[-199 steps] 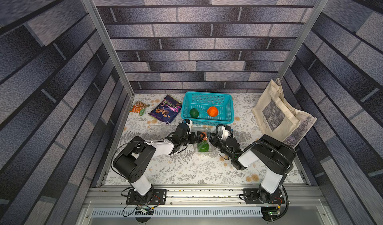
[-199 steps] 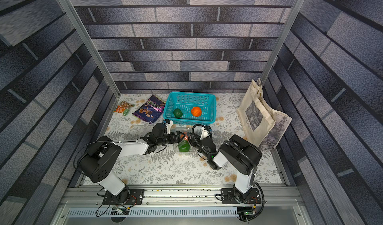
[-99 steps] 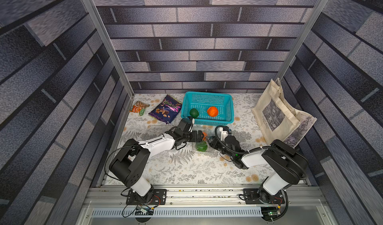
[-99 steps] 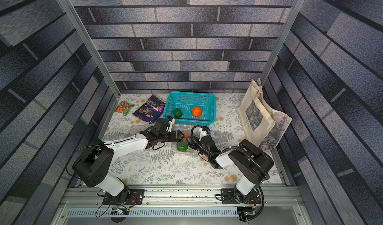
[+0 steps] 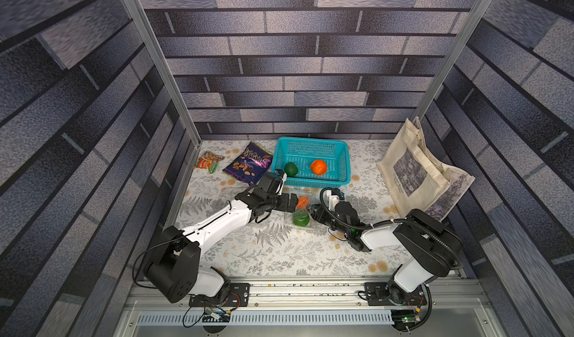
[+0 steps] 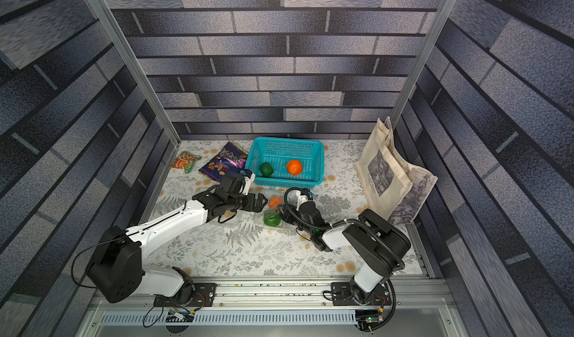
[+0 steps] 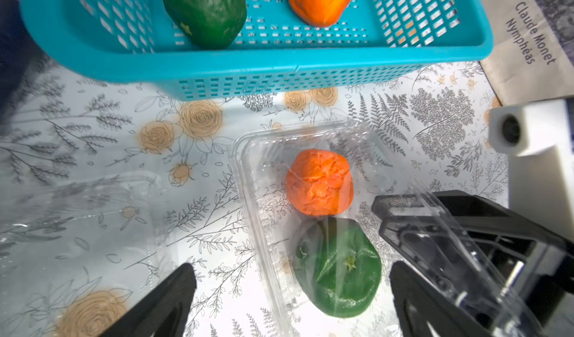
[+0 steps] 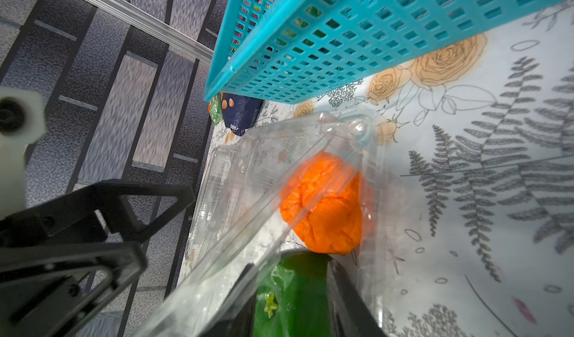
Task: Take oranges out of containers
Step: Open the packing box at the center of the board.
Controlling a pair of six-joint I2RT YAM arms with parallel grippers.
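Clear container [image 7: 245, 195], lid [image 8: 236, 226] leaning on right gripper [image 5: 313, 212] (its pinch: cannot tell), leaves orange [image 7: 320, 181] exposed to left gripper [image 5: 291, 202], fingers [image 7: 174, 301] spread.

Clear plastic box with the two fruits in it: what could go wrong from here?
1. The lid leans only part-open over the green fruit, so the open left gripper may catch plastic instead.
2. The clear box looks thin and light; it may lift or slide with the fruit.
3. The orange fruit lies right beside the green one and could get knocked.
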